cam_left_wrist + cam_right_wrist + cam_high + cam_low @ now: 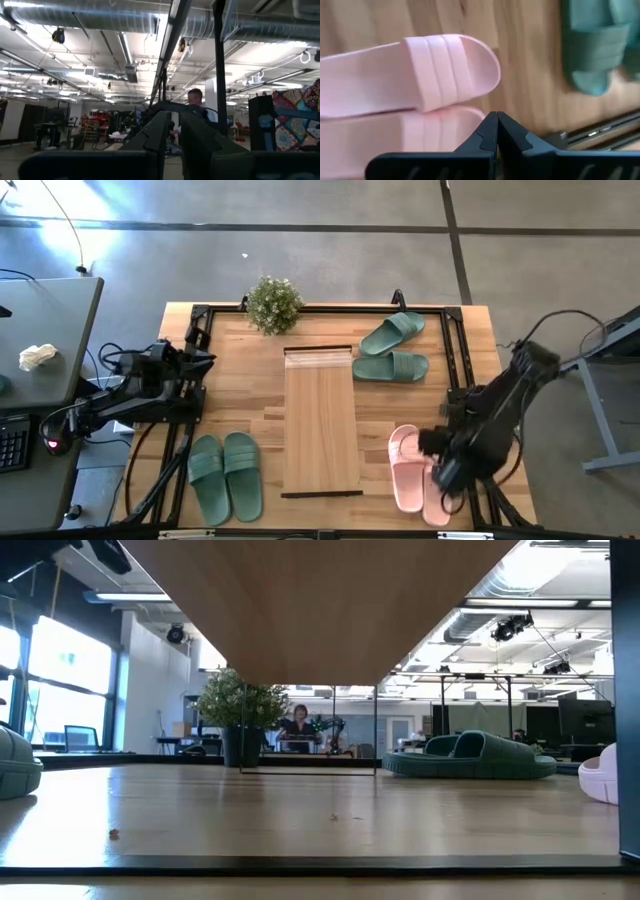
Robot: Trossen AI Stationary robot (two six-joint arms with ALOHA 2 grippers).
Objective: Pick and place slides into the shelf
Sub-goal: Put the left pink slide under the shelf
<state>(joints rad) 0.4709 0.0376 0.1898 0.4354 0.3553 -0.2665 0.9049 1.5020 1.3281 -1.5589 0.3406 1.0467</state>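
Right hand (447, 472), clenched and empty, hovers over pink slides (405, 470); potted plant (273, 304) behind shelf (320, 420).

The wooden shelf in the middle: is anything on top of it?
Nothing: the shelf top is bare. All slides lie beside it on the table. Whatever is under its plank is hidden from above.

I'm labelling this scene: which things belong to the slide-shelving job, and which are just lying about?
Job:
- pink slides
- green slides by the plant
- green slides at the near left
- shelf
- right gripper, fingers shut, over the pink slides

Lying about:
- potted plant
- crumpled cloth on the side desk
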